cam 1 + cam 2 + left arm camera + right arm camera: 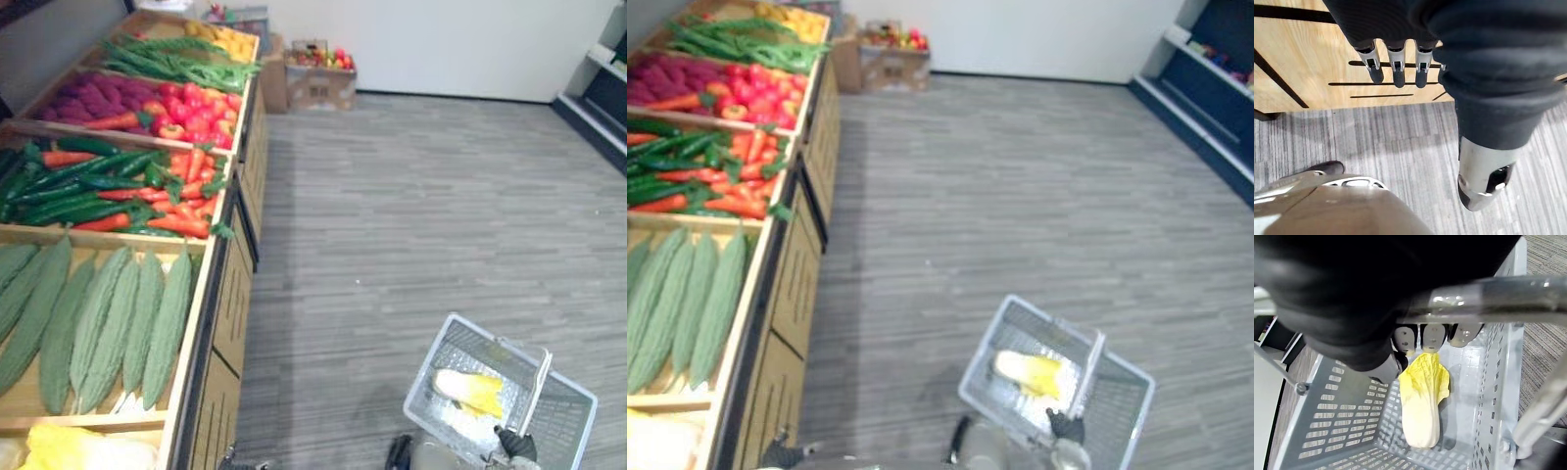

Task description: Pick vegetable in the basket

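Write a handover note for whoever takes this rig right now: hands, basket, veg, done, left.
Left robot hand: open, empty, hanging beside the stand.
Right robot hand: shut on the handle of the basket.
Cabbage: lying in the basket.
Done: one vegetable is in the basket.
Left: further picks, if wanted. Gourds and carrots sit in the stand's bins on the robot's left.
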